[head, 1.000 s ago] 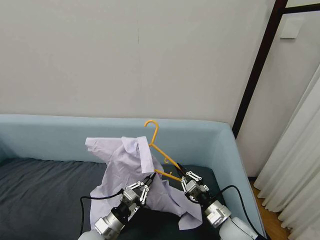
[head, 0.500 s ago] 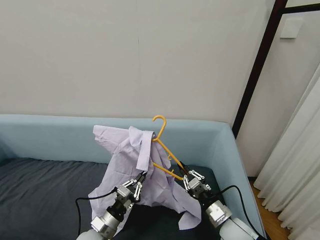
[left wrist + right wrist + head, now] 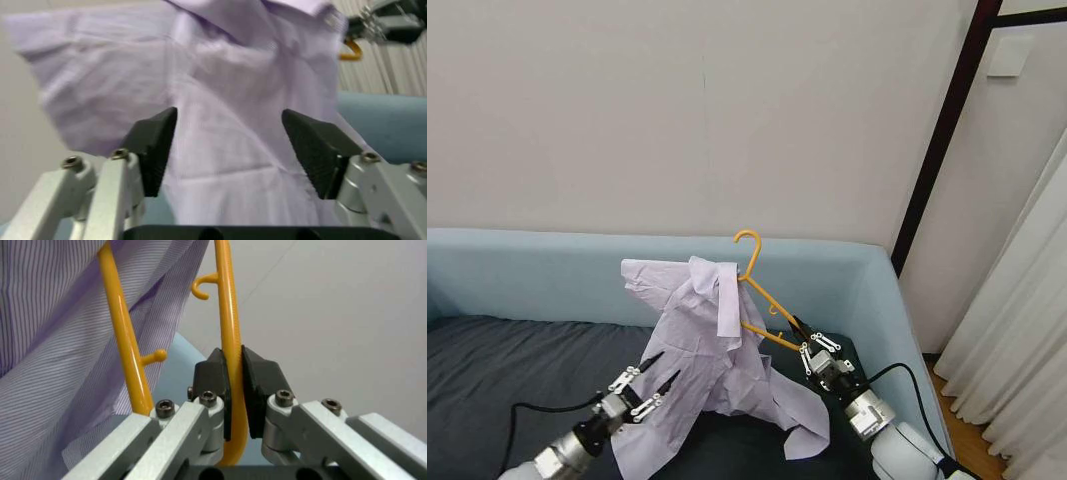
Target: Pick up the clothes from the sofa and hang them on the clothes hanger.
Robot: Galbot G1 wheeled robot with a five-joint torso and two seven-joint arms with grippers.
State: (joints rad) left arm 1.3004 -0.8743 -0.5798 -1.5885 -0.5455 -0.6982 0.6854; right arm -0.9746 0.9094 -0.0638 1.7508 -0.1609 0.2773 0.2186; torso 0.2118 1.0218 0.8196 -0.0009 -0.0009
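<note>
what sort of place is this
Likely a living room at home: a light blue sofa with a dark seat cushion, white curtains beside a dark door frame, and a lilac shirt on an orange hanger.

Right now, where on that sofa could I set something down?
The dark grey seat cushion is bare left of the lilac shirt, below the pale blue backrest. Crowded around the middle: open left gripper, shirt, orange hanger clamped by right gripper.
</note>
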